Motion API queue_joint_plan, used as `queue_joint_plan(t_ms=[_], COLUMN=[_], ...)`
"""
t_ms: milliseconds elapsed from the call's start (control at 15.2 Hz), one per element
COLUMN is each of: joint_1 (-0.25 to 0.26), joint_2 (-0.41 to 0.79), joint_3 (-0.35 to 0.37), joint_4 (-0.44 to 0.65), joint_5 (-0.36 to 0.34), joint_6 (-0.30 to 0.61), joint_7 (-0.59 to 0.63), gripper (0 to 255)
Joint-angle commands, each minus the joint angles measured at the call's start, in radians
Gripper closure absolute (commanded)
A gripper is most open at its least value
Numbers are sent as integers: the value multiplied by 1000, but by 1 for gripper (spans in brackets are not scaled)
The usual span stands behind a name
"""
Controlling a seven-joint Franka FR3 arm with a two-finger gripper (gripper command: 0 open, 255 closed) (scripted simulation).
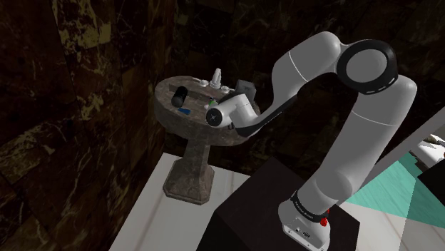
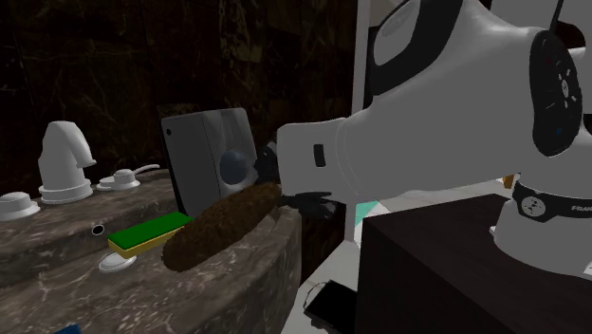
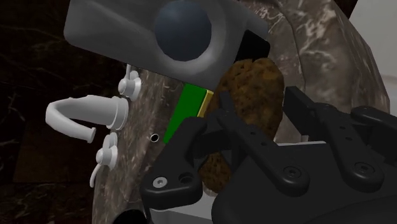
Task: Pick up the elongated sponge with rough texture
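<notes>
A long, rough brown sponge point(image 2: 223, 226) lies at a slant on the marble pedestal sink point(image 2: 237, 285), its far end toward the hand. My black gripper point(image 2: 302, 202) is at that end. In the wrist view the two fingers stand open with the brown sponge point(image 3: 251, 83) showing between them, so the gripper point(image 3: 257, 105) is not shut on it. From the shoulder camera the gripper point(image 1: 211, 108) sits over the sink top point(image 1: 189, 128), at the side nearer the stand. The sponge still seems to rest on the marble.
A flat green and yellow sponge point(image 2: 149, 232) lies right beside the brown one. A grey box with a dark round knob point(image 2: 209, 161) stands just behind the gripper. A white faucet point(image 2: 64, 161) and its handles point(image 2: 120, 178) are at the back. A black cylinder point(image 1: 180, 93) lies farther off.
</notes>
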Motion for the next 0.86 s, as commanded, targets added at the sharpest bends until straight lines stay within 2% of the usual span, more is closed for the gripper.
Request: queue_joint_plan(t_ms=[0, 792], joint_1=[-1, -7], joint_2=[-26, -154], joint_3=[3, 10], joint_4=[-4, -17], joint_5=[15, 90], joint_6=[1, 8], joint_7=[-22, -146], gripper=[255, 255])
